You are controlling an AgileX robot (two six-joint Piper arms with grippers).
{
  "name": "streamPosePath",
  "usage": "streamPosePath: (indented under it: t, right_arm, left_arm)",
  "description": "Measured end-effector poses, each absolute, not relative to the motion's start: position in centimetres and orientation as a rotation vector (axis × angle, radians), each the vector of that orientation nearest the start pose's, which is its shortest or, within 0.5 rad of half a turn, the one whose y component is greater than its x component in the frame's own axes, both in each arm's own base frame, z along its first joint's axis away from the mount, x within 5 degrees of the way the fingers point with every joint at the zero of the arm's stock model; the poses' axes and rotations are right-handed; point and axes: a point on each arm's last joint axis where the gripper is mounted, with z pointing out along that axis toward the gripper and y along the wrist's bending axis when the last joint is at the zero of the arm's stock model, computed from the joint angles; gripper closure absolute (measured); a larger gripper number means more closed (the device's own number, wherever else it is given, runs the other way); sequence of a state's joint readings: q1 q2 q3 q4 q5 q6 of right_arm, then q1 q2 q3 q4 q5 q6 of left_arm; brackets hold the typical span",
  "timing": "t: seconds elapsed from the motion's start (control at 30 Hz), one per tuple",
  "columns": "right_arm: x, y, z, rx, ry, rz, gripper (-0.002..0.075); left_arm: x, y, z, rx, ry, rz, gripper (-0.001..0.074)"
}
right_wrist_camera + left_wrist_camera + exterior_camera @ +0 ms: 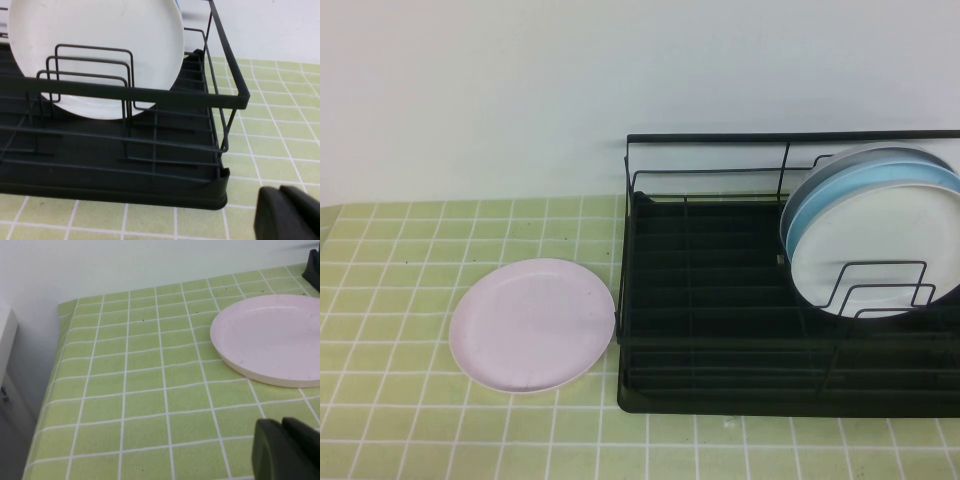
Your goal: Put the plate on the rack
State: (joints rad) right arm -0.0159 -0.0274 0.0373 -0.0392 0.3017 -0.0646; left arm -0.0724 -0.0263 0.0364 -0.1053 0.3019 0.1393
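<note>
The pale pink plate (533,325) lies flat on the green tiled tablecloth, just left of the black wire rack (720,403). In the left wrist view the plate (272,337) is ahead of my left gripper (283,424), which is shut, empty and hovering over the cloth short of the plate. My right gripper (280,192) is shut and empty, over the cloth beside the rack's (125,192) near corner. Neither gripper shows in the high view.
A white plate (880,255) and a light blue plate (885,180) stand upright in the rack's right half; the white plate (100,45) is at the upper left of the right wrist view. The rack's left slots hold nothing. A white wall stands behind the table.
</note>
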Motion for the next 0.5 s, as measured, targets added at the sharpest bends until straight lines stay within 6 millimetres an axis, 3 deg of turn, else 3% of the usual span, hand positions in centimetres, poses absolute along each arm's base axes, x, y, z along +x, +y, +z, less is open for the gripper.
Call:
streamPosePath:
  t: [0.37, 0.5]
  right_arm:
    - [5.36, -0.19, 17.48, -0.069, 1.795, -0.095, 0.0729]
    - [5.36, -0.19, 17.48, -0.069, 1.795, -0.095, 0.0729]
  left_arm:
    - [5.34, -0.67, 17.54, 0.123, 1.788, -0.050, 0.0735]
    - [5.48, -0.60, 18.27, 0.112, 1.706, -0.043, 0.0735]
